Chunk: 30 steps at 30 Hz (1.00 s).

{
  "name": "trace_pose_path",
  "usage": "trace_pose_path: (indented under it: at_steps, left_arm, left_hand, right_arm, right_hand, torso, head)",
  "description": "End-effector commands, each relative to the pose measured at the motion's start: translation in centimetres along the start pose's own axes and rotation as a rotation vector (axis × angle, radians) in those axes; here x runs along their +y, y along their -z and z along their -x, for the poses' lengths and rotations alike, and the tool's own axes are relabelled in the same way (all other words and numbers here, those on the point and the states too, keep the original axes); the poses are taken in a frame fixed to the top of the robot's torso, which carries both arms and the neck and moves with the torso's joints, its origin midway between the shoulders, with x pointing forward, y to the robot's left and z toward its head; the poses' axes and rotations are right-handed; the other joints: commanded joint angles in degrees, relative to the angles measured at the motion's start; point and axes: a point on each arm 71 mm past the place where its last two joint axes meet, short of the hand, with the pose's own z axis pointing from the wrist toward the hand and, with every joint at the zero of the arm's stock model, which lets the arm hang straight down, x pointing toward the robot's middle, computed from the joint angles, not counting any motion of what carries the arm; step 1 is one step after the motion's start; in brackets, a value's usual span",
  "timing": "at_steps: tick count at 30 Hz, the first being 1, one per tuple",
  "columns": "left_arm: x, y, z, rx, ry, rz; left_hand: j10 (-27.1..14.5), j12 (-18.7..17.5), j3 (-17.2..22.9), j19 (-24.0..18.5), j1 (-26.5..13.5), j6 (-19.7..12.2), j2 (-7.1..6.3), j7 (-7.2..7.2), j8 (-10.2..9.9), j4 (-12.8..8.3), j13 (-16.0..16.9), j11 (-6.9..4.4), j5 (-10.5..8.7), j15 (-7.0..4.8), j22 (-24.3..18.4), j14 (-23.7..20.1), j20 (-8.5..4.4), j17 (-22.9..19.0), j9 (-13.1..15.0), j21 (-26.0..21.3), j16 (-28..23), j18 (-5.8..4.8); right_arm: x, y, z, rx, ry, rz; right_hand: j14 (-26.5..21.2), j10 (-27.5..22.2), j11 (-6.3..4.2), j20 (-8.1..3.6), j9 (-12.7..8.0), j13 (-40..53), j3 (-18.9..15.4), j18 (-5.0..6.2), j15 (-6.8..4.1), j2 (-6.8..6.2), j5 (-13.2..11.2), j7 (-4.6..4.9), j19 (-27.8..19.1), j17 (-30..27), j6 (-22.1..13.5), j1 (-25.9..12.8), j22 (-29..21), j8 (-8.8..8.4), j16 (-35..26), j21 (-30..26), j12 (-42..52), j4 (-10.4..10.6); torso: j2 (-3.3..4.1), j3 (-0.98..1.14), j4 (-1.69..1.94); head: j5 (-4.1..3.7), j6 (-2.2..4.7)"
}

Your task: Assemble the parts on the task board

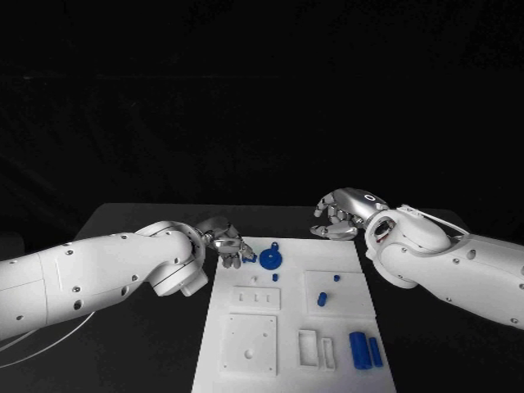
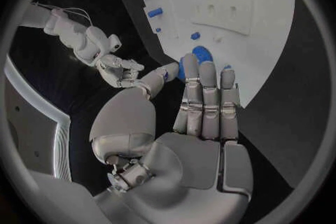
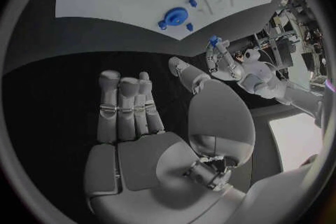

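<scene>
- A white task board (image 1: 288, 323) lies in the middle of a black desk (image 1: 144, 219), between two white robot arms.
- The left hand (image 1: 224, 242) sits at the board's far left corner. Its fingers (image 2: 207, 102) are held straight, side by side, with the thumb set apart. The thumb tip appears to touch a small blue piece (image 2: 163, 73), but whether the hand grips it cannot be told.
- Just beyond those fingertips lies a round blue disc part (image 1: 270, 259) with a small knob beside it, on the board's far end.
- The right hand (image 1: 342, 214) hovers over the bare desk past the board's far right corner, apart from the board. Its fingers (image 3: 126, 103) are spread from the thumb and hold nothing.
- Farther from both hands, small blue pegs (image 1: 322, 299) stand in a raised square block near the board's middle.
- Two blue cylinders (image 1: 365, 350) lie side by side at the board's near right corner, well apart from both hands, next to an open rectangular slot frame (image 1: 315, 348).
</scene>
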Motion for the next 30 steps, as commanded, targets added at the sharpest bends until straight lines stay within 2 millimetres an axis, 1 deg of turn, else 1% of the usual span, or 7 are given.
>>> trace_pose_path:
  at_steps: [1, 6, 9, 17, 19, 26, 30]
  left_arm:
    - [-0.1, 0.1, -0.2, -0.013, -0.073, 0.017]
    - [-0.2, 0.2, -0.9, -0.005, -0.079, 0.027]
    - [0.0, 0.2, -1.3, -0.005, -0.075, 0.033]
    - [0.1, 0.6, -2.8, -0.010, -0.070, 0.028]
    - [0.2, 0.7, -3.2, -0.009, -0.080, 0.022]
    - [0.8, 0.6, -4.6, -0.008, -0.116, 0.023]
    - [1.2, 0.6, -5.4, 0.000, -0.136, 0.024]
  left_hand:
    - [0.71, 0.44, 0.04, 0.52, -0.09, 5.58, -0.69, -5.05, 0.12, -0.03, 0.28, -0.63, 0.19, 0.02, 0.96, 0.63, -3.88, 0.12, 12.05, 0.51, 0.50, -0.43]
    - [1.32, 1.37, -0.09, 0.73, -0.24, 6.44, -0.97, -5.41, 0.21, 0.12, 1.01, -1.06, 0.05, -0.26, 1.00, 1.27, -4.16, 0.45, 12.89, 1.15, 1.34, -0.43]
    - [1.68, 2.37, -0.16, 0.60, -0.46, 7.20, -1.09, -5.75, 0.28, 0.34, 1.78, -1.44, -0.12, -0.53, 1.07, 1.68, -4.31, 0.95, 13.81, 1.75, 2.26, -0.43]
    - [2.09, 4.16, -0.15, 0.78, -0.75, 8.30, -1.19, -6.24, 0.26, 0.69, 2.99, -1.98, -0.11, -1.01, 1.06, 2.33, -4.77, 1.76, 15.58, 3.02, 3.78, -0.43]
    - [1.97, 4.74, -0.04, 0.76, -0.95, 8.46, -0.86, -6.31, 0.05, 0.99, 3.25, -2.09, -1.53, -1.17, 1.01, 2.38, -4.97, 1.91, 16.24, 3.47, 4.24, -0.43]
    - [2.25, 6.52, 0.11, 1.24, -0.98, 9.15, -1.22, -6.62, -0.16, 1.27, 3.92, -2.54, -1.98, -1.65, 1.02, 2.95, -5.53, 2.27, 17.60, 4.72, 5.60, -0.43]
    - [2.24, 9.10, 0.15, 2.38, -0.73, 9.25, -1.41, -6.74, -0.86, 1.62, 4.88, -2.95, -2.09, -2.34, 1.13, 3.37, -6.51, 2.65, 18.79, 6.85, 7.28, -0.36]
  right_arm:
    - [-0.4, -0.3, 0.6, -0.049, -0.051, 0.011]
    - [-1.6, -0.9, 1.1, -0.066, -0.102, -0.023]
    - [-1.9, -1.1, 1.3, -0.074, -0.105, -0.033]
    - [-2.4, -1.5, 1.7, -0.086, -0.106, -0.043]
    - [-2.4, -1.4, 1.8, -0.086, -0.106, -0.042]
    - [-2.2, -1.5, 1.7, -0.082, -0.106, -0.041]
    - [-2.3, -1.5, 1.7, -0.079, -0.105, -0.043]
  right_hand:
    - [0.14, 0.16, -0.29, 0.18, 0.12, -0.22, 0.68, 3.35, -0.28, -0.04, -0.02, -0.16, 0.32, -0.05, 0.50, 0.67, -0.08, 0.43, -0.38, -0.34, -0.07, 0.06]
    - [0.28, 0.29, -0.35, 0.18, 0.22, -0.52, 1.17, 3.35, -0.34, -0.04, 0.34, -0.20, 0.48, -0.01, 0.57, 1.05, -0.09, 0.54, -0.42, -0.43, 0.00, 0.10]
    - [0.39, 0.37, -0.36, 0.21, 0.29, -0.73, 1.21, 3.35, -0.35, -0.04, 0.91, -0.22, 0.60, 0.03, 0.59, 1.01, -0.06, 0.58, -0.43, -0.45, 0.07, 0.16]
    - [0.45, 0.35, -0.34, 0.19, 0.38, -1.11, 1.16, 3.35, -0.34, -0.04, 2.12, -0.20, 0.68, 0.10, 0.52, 1.04, 0.01, 0.62, -0.53, -0.56, 0.20, 0.00]
    - [0.47, 0.34, -0.33, 0.21, 0.40, -1.16, 1.08, 3.35, -0.33, -0.04, 2.22, -0.19, 0.69, 0.12, 0.51, 0.90, 0.02, 0.62, -0.54, -0.57, 0.23, 0.04]
    - [0.51, 0.36, -0.33, 0.20, 0.43, -1.25, 1.01, 3.35, -0.33, -0.02, 2.35, -0.19, 0.75, 0.15, 0.52, 0.77, 0.05, 0.64, -0.53, -0.58, 0.28, 0.12]
    - [0.52, 0.36, -0.33, 0.20, 0.43, -1.28, 0.97, 3.35, -0.33, -0.03, 2.43, -0.19, 0.76, 0.16, 0.52, 0.72, 0.06, 0.65, -0.54, -0.58, 0.30, 0.14]
  torso:
    - [0.05, 0.16, 0.10]
    - [0.08, 0.14, 0.06]
    - [0.10, 0.05, 0.09]
    - [0.10, 0.03, 0.19]
    - [0.10, -0.01, 0.23]
    - [0.07, 0.00, 0.10]
    - [0.10, -0.04, 0.06]
  head:
    - [-0.17, -0.59]
    - [-0.07, -1.61]
    - [-0.14, -1.89]
    - [-0.05, -3.09]
    - [-0.14, -3.30]
    - [-0.12, -3.84]
    - [-0.15, -4.08]
